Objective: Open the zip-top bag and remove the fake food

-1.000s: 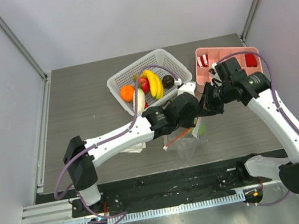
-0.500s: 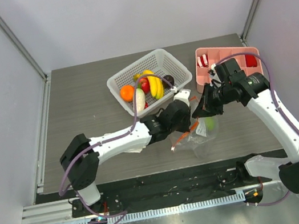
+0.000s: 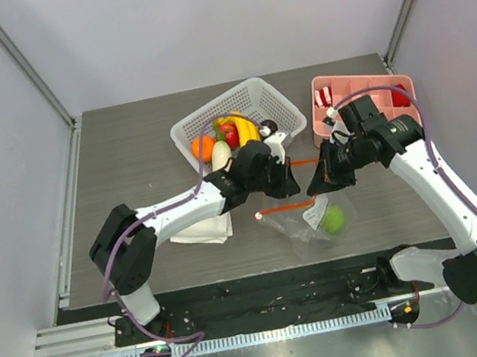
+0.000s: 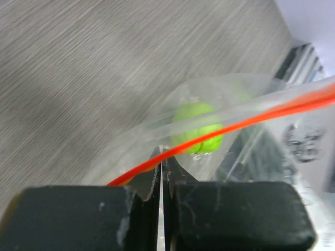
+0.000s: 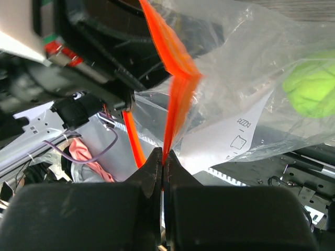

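The clear zip-top bag (image 3: 313, 221) hangs low over the table in front of the basket, its orange-red zip strip (image 3: 286, 209) pulled apart. My left gripper (image 3: 290, 177) (image 4: 163, 152) is shut between the two sides of the strip. My right gripper (image 3: 319, 186) (image 5: 163, 155) is shut on one side (image 5: 178, 99). A green apple (image 3: 333, 218) (image 4: 198, 128) (image 5: 313, 89) lies inside the bag. More fake food sits in the white basket (image 3: 284, 106): orange (image 3: 204, 148), radish (image 3: 220, 155), red apple (image 3: 230, 134), bananas (image 3: 244, 127) and a dark piece (image 3: 268, 127).
A pink compartment tray (image 3: 360, 83) at the back right holds red-and-white striped pieces (image 3: 325, 98). A folded white cloth (image 3: 202, 232) lies under the left arm. The table's front edge runs just below the bag.
The left gripper has moved down. The bag has sagged lower and the green apple has come into clearer view at its right.
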Robot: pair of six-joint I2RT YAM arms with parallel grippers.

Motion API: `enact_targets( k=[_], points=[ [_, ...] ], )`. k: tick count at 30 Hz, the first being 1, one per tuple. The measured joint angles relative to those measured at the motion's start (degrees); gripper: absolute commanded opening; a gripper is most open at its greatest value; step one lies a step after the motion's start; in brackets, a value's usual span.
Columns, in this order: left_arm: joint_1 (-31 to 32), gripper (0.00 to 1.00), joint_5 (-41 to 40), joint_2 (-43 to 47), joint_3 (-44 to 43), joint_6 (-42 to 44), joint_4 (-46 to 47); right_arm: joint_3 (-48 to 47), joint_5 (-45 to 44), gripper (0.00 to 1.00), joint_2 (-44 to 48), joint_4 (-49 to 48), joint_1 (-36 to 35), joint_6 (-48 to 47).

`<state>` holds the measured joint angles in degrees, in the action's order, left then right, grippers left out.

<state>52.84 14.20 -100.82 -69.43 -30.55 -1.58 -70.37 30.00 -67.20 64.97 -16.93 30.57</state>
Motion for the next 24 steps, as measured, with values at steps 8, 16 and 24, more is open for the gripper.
enact_targets(
  k=[8, 16, 24],
  points=[
    [5.9, 0.00, -0.8, -2.6, -6.8, 0.6, -1.0, 0.0, 0.1, 0.01, -0.4, -0.6, 0.0, 0.5],
    [6.8, 0.09, -5.4, -1.5, -4.4, -0.7, -2.1, -0.3, -0.5, 0.01, -3.3, -1.7, -1.0, 3.8],
    [4.5, 0.40, -8.6, 2.2, -2.1, -1.4, -7.8, -5.7, 0.9, 0.01, -8.2, -4.0, -4.5, 5.6]
  ],
)
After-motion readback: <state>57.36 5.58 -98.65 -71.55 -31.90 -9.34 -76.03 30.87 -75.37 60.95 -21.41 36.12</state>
